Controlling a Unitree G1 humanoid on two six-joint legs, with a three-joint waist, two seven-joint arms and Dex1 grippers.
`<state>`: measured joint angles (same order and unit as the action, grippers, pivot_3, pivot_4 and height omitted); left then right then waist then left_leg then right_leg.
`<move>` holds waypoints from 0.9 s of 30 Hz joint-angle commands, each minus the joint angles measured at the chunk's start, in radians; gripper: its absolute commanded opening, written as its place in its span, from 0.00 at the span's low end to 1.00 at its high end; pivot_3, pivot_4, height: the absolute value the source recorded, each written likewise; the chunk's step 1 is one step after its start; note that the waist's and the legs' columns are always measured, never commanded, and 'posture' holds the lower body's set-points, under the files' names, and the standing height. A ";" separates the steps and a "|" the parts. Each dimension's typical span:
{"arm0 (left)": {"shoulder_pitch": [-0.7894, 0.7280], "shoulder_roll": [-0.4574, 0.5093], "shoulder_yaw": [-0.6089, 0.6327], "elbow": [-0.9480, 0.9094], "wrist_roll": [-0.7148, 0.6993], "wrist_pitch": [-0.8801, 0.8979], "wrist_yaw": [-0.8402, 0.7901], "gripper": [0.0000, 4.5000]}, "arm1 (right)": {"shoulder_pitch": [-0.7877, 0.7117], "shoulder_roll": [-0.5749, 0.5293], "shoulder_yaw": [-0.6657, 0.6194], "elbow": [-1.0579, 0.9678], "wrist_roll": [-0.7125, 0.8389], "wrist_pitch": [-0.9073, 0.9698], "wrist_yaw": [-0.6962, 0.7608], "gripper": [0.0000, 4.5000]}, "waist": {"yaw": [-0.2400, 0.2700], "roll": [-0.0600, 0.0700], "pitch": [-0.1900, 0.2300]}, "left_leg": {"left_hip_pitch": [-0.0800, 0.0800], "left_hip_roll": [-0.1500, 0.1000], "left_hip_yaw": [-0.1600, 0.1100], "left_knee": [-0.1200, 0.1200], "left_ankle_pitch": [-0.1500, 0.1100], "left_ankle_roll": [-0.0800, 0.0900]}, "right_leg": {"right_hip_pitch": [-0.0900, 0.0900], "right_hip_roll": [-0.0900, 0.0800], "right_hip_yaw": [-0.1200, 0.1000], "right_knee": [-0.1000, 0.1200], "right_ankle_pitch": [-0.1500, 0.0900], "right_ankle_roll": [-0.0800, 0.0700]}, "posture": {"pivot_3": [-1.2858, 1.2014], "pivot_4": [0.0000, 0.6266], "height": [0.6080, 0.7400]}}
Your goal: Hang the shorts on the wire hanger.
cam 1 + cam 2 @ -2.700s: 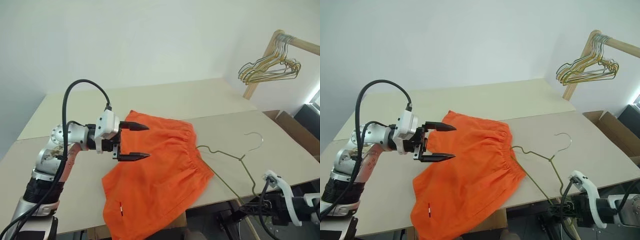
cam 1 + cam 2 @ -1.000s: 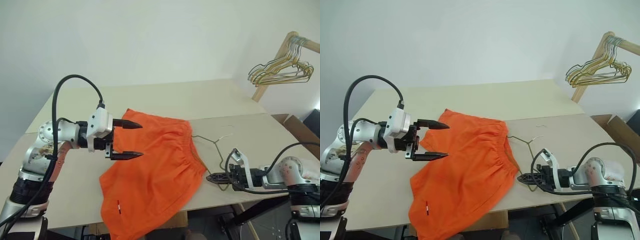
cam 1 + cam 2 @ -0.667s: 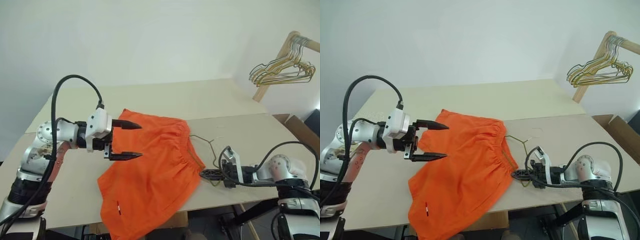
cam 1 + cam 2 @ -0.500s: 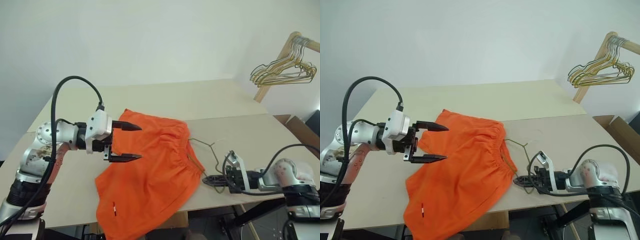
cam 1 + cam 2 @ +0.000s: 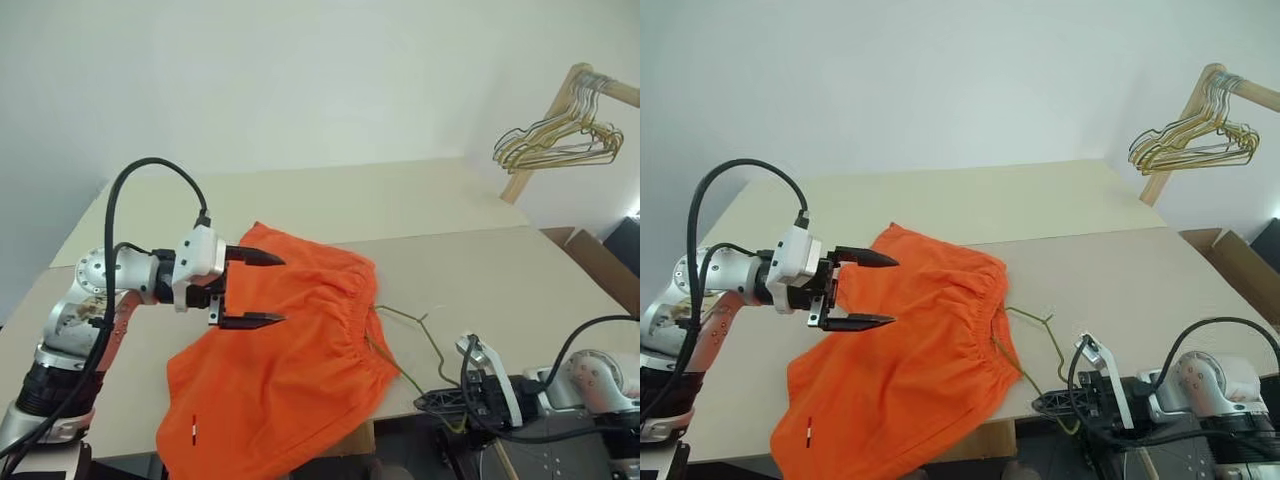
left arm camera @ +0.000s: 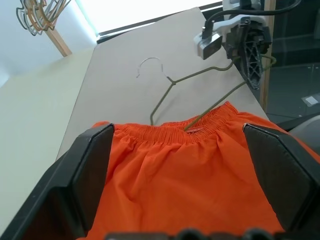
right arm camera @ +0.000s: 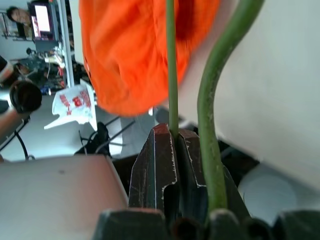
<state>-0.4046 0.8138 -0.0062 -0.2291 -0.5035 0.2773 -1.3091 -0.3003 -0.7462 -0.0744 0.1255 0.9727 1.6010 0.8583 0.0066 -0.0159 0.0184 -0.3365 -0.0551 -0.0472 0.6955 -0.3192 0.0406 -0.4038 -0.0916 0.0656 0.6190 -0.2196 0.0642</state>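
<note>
From the head camera, the right gripper [image 5: 1048, 404] has pulled back to the table's near edge, and the shorts [image 5: 275, 375] have slid with it: more orange cloth now spills over the front of the table [image 5: 500, 265] than a second ago. The wire hanger [image 5: 405, 345] has come along too, its lower bar running under the gathered waistband, so the drag reads as threading wire into cloth rather than a loss of grip. The left gripper [image 5: 253, 290] hovers over the shorts' far side exactly as before, jaws spread wide, holding nothing. Behind, a bunch of pale gold hangers [image 5: 555, 145] dangles from a wooden rack, untouched.

Over to the left wrist camera: two broad black fingers [image 6: 90, 170] frame soft, matte orange fabric, its elastic waistband puckered into fine gathers. The thin olive wire triangle lies on the bare tan board, curved hook pointing away, one side dipping into the waistband.

The right wrist camera sits tight: black fingers [image 7: 157, 170] pinched together on a slim, smooth green-grey wire, a second strand bowing past alongside. Orange cloth hangs bunched beyond. The hold looks firm, with the hanging itself not yet done.
</note>
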 commanded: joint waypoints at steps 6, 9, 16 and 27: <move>-0.022 0.010 0.015 -0.016 0.007 -0.022 -0.001 0.99 | -0.171 0.076 0.028 0.192 -0.105 -0.072 0.005 0.00 | 0.013 0.000 0.000 | -0.003 0.000 -0.002 -0.001 0.000 0.000 | -0.001 -0.001 -0.002 -0.004 0.000 0.000 | 0.55 0.00 1.00; -0.008 0.018 0.023 -0.029 0.006 -0.019 0.005 0.99 | -0.166 0.086 0.070 0.169 -0.102 -0.064 0.044 0.00 | 0.014 0.000 0.000 | -0.003 -0.001 -0.002 -0.001 0.000 0.000 | -0.002 -0.001 -0.002 -0.004 0.000 0.000 | 0.55 0.00 1.00; 0.013 0.028 0.036 -0.052 0.000 -0.012 0.017 0.99 | -0.219 0.122 0.107 0.274 -0.163 -0.134 0.090 0.00 | 0.009 0.000 0.000 | -0.001 0.000 -0.002 -0.001 0.000 0.000 | 0.000 0.000 -0.002 -0.002 0.001 0.000 | 0.56 0.00 1.00; -0.002 0.030 0.031 -0.044 0.000 -0.009 0.020 0.99 | -0.272 0.201 0.104 0.340 -0.246 -0.231 0.095 0.00 | 0.007 -0.001 0.000 | 0.000 0.000 -0.002 -0.001 0.001 -0.001 | -0.001 0.001 -0.002 -0.002 0.001 -0.001 | 0.56 0.00 1.00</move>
<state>-0.3825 0.8366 0.0037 -0.2638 -0.4972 0.2669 -1.2969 -0.5748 -0.5630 0.0163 0.5120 0.7364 1.4105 0.9513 0.0133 -0.0164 0.0182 -0.3368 -0.0551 -0.0494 0.6941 -0.3186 0.0394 -0.4047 -0.0910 0.0637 0.6176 -0.2186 0.0630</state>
